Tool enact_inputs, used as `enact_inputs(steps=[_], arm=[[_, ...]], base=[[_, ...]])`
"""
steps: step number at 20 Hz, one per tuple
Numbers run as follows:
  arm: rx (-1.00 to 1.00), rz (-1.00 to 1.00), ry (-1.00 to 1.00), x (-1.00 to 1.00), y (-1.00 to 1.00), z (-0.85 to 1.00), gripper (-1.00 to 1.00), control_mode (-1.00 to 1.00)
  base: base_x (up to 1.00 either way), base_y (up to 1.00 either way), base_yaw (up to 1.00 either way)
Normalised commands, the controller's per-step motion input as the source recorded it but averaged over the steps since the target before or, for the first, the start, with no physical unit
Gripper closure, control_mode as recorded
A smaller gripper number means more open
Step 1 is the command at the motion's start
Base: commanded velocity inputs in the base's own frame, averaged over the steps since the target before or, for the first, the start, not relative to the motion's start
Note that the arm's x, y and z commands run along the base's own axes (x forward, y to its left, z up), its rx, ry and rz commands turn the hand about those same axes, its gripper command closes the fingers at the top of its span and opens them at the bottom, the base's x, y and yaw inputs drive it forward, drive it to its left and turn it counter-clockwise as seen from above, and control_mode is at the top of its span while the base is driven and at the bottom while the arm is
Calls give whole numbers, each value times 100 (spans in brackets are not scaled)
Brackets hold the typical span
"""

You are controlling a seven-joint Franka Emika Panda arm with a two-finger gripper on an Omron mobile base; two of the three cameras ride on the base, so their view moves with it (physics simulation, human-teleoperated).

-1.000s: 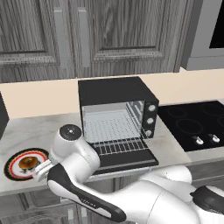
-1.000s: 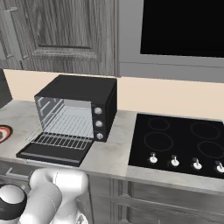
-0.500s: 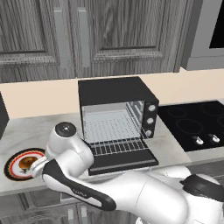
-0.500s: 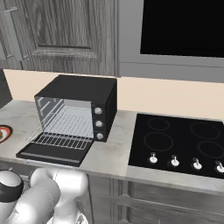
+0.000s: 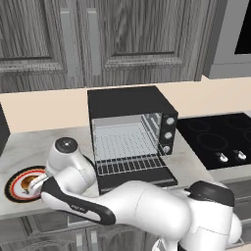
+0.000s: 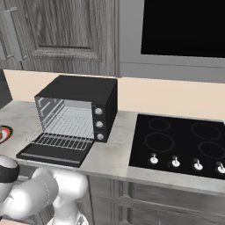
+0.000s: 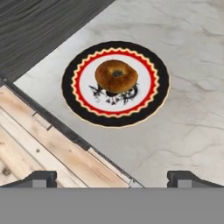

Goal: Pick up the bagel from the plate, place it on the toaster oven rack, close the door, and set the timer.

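In the left base view, you can see the plate (image 5: 14, 184) sitting on the tabletop (image 5: 29, 147) at the far left, with the arm bent over it and hiding most of the bagel (image 5: 28, 182). The toaster oven rack (image 5: 128, 159) sits in the open oven, and the door (image 5: 137, 179) lies flat in front of it. In the right base view, you see that door (image 6: 52, 154) folded down and the rack (image 6: 66, 141) sliding out a little over it, so the way in looks free. In the hand view, the pincer (image 7: 112, 179) is wide open and holds nothing; its two tips (image 7: 41, 178) stand far apart at the bottom. The bagel (image 7: 116, 75) rests in the middle of the plate (image 7: 70, 83), well above the tips, so you are not there yet. To do this step well, I think you should bring the hand straight over the bagel, put one tip on each side of the ring, go down slowly, and squeeze softly so the plate does not slide toward the tabletop's (image 7: 188, 118) edge.
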Motion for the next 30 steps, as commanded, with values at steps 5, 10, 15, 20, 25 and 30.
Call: enact_inputs(steps=[5, 10, 15, 20, 25, 30], arm=[[0, 0, 1, 25, 15, -11, -100, -100], [0, 0, 0, 18, 15, -13, -100, -100], [0, 0, 0, 12, 17, -21, -100, -100], [0, 0, 0, 10, 11, -19, -100, -100], [0, 0, 0, 13, 3, -12, -100, -100], [0, 0, 0, 16, 2, -10, -100, -100]], base=[[0, 0, 0], [0, 0, 0], [0, 0, 0], [0, 0, 0], [0, 0, 0], [0, 0, 0]])
